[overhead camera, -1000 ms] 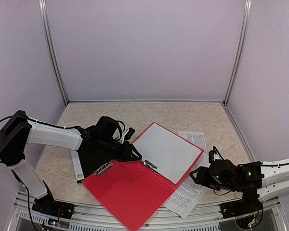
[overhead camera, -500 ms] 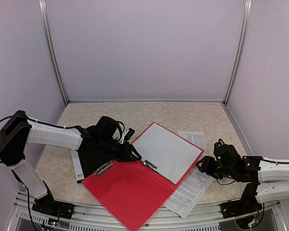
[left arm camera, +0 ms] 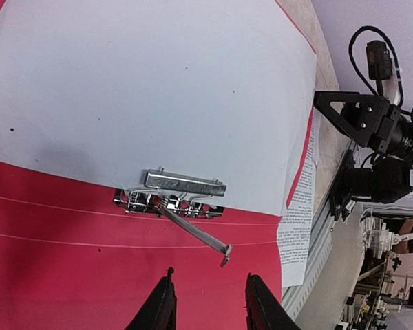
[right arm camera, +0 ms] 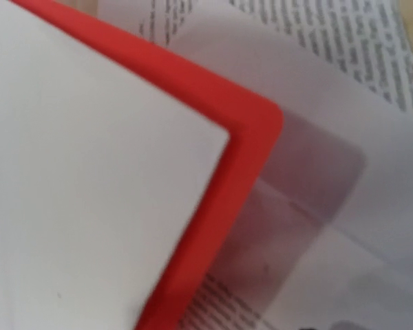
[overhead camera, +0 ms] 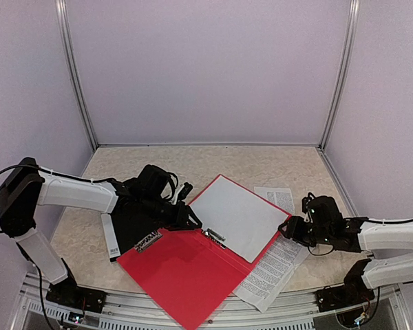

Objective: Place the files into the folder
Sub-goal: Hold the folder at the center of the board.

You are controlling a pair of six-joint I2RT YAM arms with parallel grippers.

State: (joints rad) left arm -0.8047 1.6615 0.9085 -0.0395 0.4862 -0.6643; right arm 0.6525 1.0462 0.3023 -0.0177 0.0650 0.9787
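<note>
Folder: a red folder [overhead camera: 186,275] lies open on the bench [overhead camera: 158,161], with a metal clip [left arm camera: 182,192] at its spine and one blank sheet [overhead camera: 237,216] on its right-hand leaf.

Files outside: the printed sheets [overhead camera: 268,275] lie off the folder's right corner. The right wrist view shows that red corner overlapping them, so they are partly tucked beneath it.

Long axis: the printed sheets run alongside the folder's right edge, from its far right side toward its near right side.

Right end effector [overhead camera: 289,230]: it is poised at the folder's right corner, directly over the printed sheets. Its jaws are apart.

Left end effector [left arm camera: 208,282]: it hovers over the folder's spine, just short of the clip. Its jaws are apart and grip nothing.

Nearer arm: the right arm, by a wide margin, since the whole folder lies between the left arm and the loose sheets.

Coming move: likely a pull by the right arm, drawing the sheets out sideways from under the corner and away from the folder before they are lifted onto it.
</note>
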